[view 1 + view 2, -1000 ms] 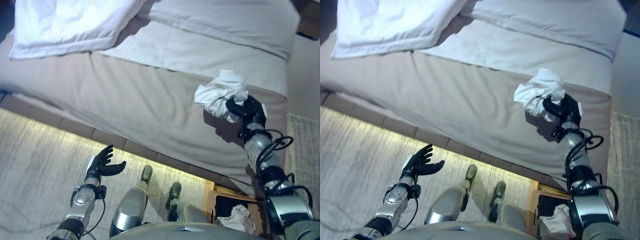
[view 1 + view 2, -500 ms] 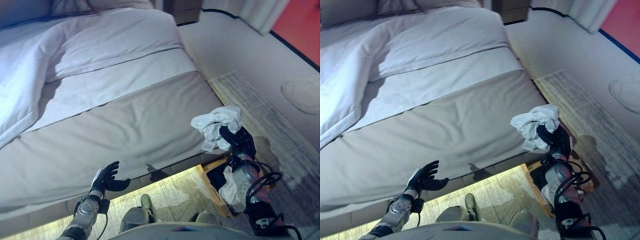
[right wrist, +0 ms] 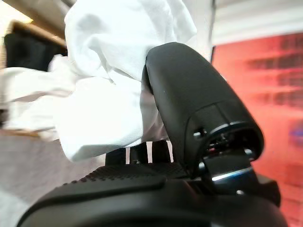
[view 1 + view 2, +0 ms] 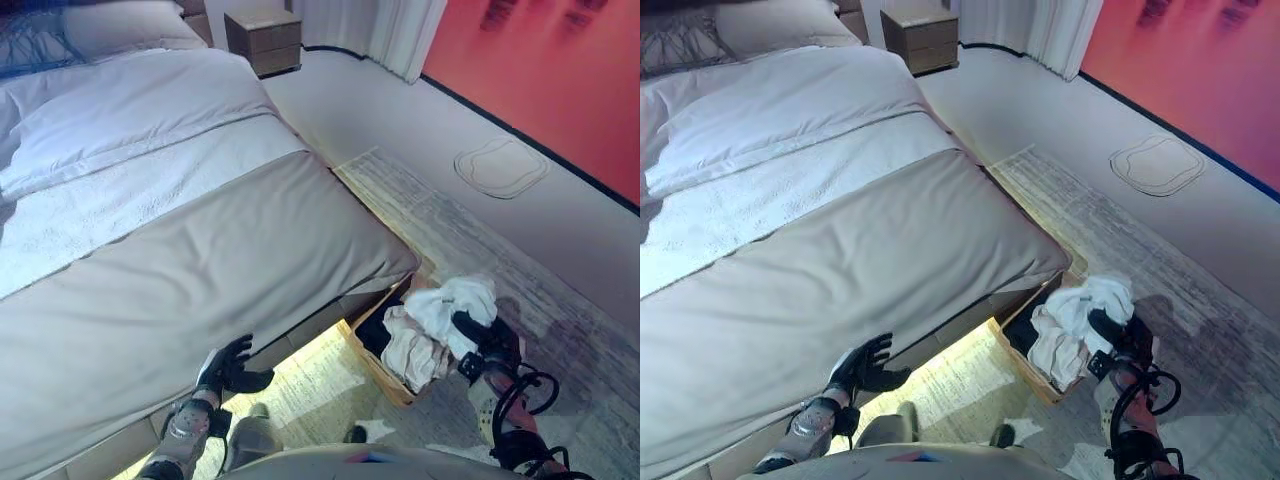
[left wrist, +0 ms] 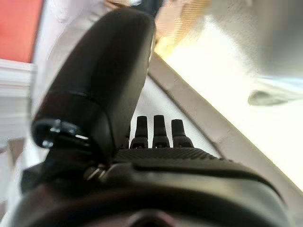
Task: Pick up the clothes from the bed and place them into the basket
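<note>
Right hand (image 4: 487, 343) clenched on a bunched white garment (image 4: 455, 303), thumb pressed into the cloth in the right wrist view. Garment is held above the wooden basket (image 4: 376, 362), which sits on the floor at the corner of the bed (image 4: 200, 240) and already contains pale and black clothes (image 4: 410, 350). Left hand (image 4: 230, 366) low by the bed's edge, fingers spread and relaxed, holding nothing. Nightstand (image 4: 264, 40) stands beyond the bed.

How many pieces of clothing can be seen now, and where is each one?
3: a white garment held in the right hand above the basket, and a beige and a black garment lying in that basket. More may be hidden underneath.
</note>
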### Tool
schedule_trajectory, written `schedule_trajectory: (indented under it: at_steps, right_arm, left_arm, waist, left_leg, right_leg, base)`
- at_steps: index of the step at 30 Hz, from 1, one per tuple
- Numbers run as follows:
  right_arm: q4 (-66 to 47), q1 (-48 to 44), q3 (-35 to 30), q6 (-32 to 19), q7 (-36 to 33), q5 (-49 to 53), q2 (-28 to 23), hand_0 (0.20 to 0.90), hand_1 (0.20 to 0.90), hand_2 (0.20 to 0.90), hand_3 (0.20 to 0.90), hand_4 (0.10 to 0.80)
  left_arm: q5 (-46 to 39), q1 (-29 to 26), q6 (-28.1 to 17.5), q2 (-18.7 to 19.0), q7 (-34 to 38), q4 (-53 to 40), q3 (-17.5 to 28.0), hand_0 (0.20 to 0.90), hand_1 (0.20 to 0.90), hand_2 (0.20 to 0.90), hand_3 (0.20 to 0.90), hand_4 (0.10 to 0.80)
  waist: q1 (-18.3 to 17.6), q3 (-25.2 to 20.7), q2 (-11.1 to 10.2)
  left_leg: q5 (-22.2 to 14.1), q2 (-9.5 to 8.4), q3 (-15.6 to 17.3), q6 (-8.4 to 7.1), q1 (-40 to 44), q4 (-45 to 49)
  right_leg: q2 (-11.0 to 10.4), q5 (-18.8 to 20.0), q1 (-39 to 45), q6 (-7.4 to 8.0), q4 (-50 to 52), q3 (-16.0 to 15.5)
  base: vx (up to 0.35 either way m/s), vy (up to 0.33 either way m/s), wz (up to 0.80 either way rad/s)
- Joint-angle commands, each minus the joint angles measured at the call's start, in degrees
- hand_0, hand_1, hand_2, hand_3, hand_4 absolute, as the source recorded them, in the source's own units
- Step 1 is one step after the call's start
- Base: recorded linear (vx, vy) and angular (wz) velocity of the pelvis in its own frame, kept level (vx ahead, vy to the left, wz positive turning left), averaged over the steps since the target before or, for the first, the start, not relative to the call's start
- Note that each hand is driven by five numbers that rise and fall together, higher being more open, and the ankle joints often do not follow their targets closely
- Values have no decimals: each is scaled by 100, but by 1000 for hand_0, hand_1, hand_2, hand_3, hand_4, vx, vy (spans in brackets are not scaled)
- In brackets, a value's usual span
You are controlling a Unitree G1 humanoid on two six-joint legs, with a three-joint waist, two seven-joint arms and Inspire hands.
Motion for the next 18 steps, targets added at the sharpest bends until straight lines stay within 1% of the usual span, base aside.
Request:
schedule_trajectory:
  at_steps: [1,3,6,7,8,9,11,13,14,16,17,18]
  right_arm:
    - [72,-613,-208,-509,-55,-185,-509,300,300,300,200,100]
    - [306,-629,-251,-561,-136,-262,-513,300,300,300,200,100]
    - [685,-748,-238,-593,-368,-295,-549,300,300,300,200,100]
    - [705,-765,-241,-583,-387,-280,-553,300,300,300,200,100]
    - [856,-902,-283,-577,-493,-192,-631,300,300,300,200,100]
    - [871,-916,-286,-579,-495,-186,-642,300,300,300,200,100]
    - [1087,-1253,-324,-643,-603,-128,-840,300,300,300,200,100]
    - [1174,-1844,-302,-589,-853,-158,-1099,300,300,300,200,100]
    - [1156,-1950,-295,-606,-953,-185,-1153,300,300,300,200,100]
    - [1067,-2299,-306,-675,-1215,-352,-1416,300,300,300,200,100]
    - [955,-2615,-277,-807,-1536,-618,-1757,300,300,300,200,100]
    - [914,-2686,-258,-841,-1644,-648,-1836,300,300,300,200,100]
  left_arm:
    - [386,-233,-447,250,-171,-122,-91,900,900,900,900,800]
    - [294,-297,-458,319,-200,-97,-175,900,900,900,900,800]
    - [127,-418,-463,393,-256,-130,-217,900,900,900,900,800]
    - [123,-419,-467,394,-263,-142,-217,900,900,900,900,800]
    - [30,-425,-536,386,-272,-206,-272,900,900,900,900,800]
    - [18,-429,-540,383,-270,-209,-277,900,900,900,900,800]
    - [-183,-550,-618,390,-214,-291,-366,900,900,900,900,800]
    - [-376,-745,-734,369,-163,-281,-455,900,900,900,900,800]
    - [-397,-778,-741,358,-151,-282,-469,900,900,900,900,800]
    - [-450,-828,-807,312,-151,-340,-508,900,900,900,900,800]
    - [-497,-827,-957,288,-85,-419,-625,900,900,900,900,800]
    - [-503,-823,-972,284,-54,-452,-654,900,900,900,900,800]
  waist:
    - [196,-38,243]
    - [183,-55,305]
    - [213,-41,430]
    - [216,-39,439]
    - [243,18,533]
    - [243,19,541]
    - [288,239,683]
    - [317,576,848]
    - [321,648,890]
    - [331,865,1050]
    - [310,1069,1214]
    - [306,1112,1252]
  left_leg:
    - [888,137,150,-64,-542,-391]
    - [876,143,167,-60,-515,-392]
    - [860,36,23,-31,-562,-382]
    - [860,28,14,-28,-574,-379]
    - [863,-16,-63,-15,-649,-365]
    - [863,-19,-68,-14,-662,-362]
    - [862,-101,-167,-14,-883,-260]
    - [878,-182,-283,-62,-1200,-87]
    - [891,-202,-306,-78,-1273,-46]
    - [954,-254,-354,-116,-1554,59]
    - [993,-275,-360,-142,-1809,189]
    - [998,-283,-354,-147,-1879,233]
  right_leg:
    - [-96,-59,750,395,455,-439]
    - [-114,-117,751,398,524,-457]
    - [-164,-222,613,390,722,-556]
    - [-172,-231,593,388,742,-567]
    - [-224,-272,423,367,879,-635]
    - [-228,-279,401,365,898,-639]
    - [-289,-338,125,314,1080,-710]
    - [-368,-484,-220,228,1389,-763]
    - [-381,-505,-281,210,1441,-772]
    - [-422,-567,-547,166,1609,-807]
    - [-473,-599,-876,143,1815,-806]
    - [-487,-606,-962,137,1872,-801]
  base:
    - [163,38,-64]
    - [114,35,-8]
    - [67,29,11]
    - [0,45,8]
    - [-26,35,8]
    - [-83,51,8]
    - [-217,27,6]
    - [-293,20,10]
    - [-225,30,1]
    - [-231,55,-4]
    - [-242,73,2]
    - [-238,79,3]
